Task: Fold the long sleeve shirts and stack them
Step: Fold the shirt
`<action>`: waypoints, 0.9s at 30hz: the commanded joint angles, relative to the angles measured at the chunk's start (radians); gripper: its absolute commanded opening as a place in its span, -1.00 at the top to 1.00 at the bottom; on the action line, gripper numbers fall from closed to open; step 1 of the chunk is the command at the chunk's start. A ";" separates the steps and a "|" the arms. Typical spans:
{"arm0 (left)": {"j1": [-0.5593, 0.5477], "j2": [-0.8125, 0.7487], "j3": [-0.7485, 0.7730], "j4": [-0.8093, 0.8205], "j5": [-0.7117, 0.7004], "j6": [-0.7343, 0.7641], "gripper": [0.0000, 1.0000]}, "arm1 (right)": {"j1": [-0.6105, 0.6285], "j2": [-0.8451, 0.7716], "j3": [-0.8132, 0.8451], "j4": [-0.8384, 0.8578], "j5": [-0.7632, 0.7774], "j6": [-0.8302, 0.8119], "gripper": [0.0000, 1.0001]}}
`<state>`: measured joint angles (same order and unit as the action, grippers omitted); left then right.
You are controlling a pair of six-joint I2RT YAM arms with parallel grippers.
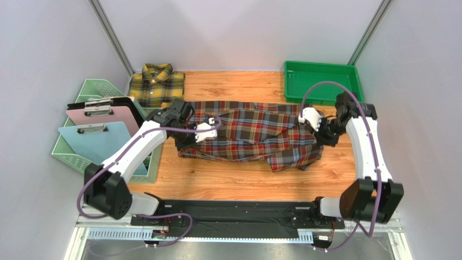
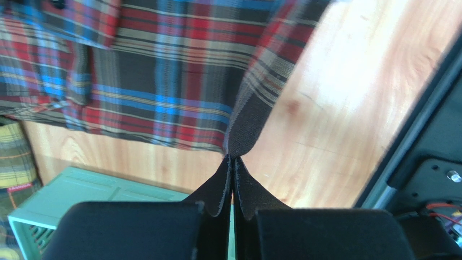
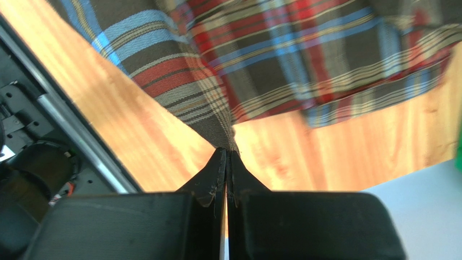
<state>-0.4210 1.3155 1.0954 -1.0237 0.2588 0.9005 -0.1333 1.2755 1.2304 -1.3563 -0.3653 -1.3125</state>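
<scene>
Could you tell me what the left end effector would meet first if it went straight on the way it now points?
The red plaid shirt: the left end effector is shut on a fold of it, and more cloth seems to lie straight ahead; depth is unclear.

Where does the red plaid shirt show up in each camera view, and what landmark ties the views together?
Top external: the red plaid shirt lies spread across the middle.
Left wrist: the shirt fills the upper left, one fold running down to centre.
Right wrist: the shirt spans the top, tapering down to centre.
Shared landmark: the wooden tabletop under it.
</scene>
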 commanded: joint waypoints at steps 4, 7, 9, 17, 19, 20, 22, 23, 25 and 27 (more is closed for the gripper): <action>0.099 0.247 0.257 0.040 0.019 -0.005 1.00 | 0.011 0.296 0.317 0.023 -0.072 0.062 1.00; 0.117 0.347 0.331 0.051 -0.001 0.011 1.00 | 0.037 0.417 0.431 0.032 -0.055 0.084 1.00; 0.129 0.414 0.376 0.060 -0.009 0.011 1.00 | 0.050 0.468 0.489 0.046 -0.037 0.096 1.00; 0.157 0.579 0.477 0.065 -0.026 0.003 1.00 | 0.075 0.674 0.606 0.086 0.023 0.136 1.00; 0.157 0.602 0.485 0.068 -0.018 -0.002 1.00 | 0.075 0.691 0.595 0.098 0.038 0.141 1.00; 0.157 0.607 0.495 0.070 -0.015 -0.006 1.00 | 0.075 0.706 0.590 0.102 0.046 0.141 1.00; 0.157 0.626 0.512 0.063 -0.006 -0.021 1.00 | 0.075 0.716 0.581 0.105 0.068 0.139 1.00; 0.157 0.628 0.530 0.056 -0.001 -0.025 1.00 | 0.072 0.717 0.580 0.103 0.071 0.137 1.00; 0.157 0.625 0.543 0.048 0.007 -0.025 1.00 | 0.064 0.702 0.572 0.097 0.063 0.122 1.00; 0.157 0.622 0.564 0.037 0.011 -0.023 1.00 | 0.054 0.679 0.567 0.091 0.052 0.111 1.00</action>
<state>-0.2684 1.9511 1.5887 -0.9676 0.2348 0.8841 -0.0635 1.9949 1.7866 -1.2747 -0.3145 -1.1900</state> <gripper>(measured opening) 0.003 0.003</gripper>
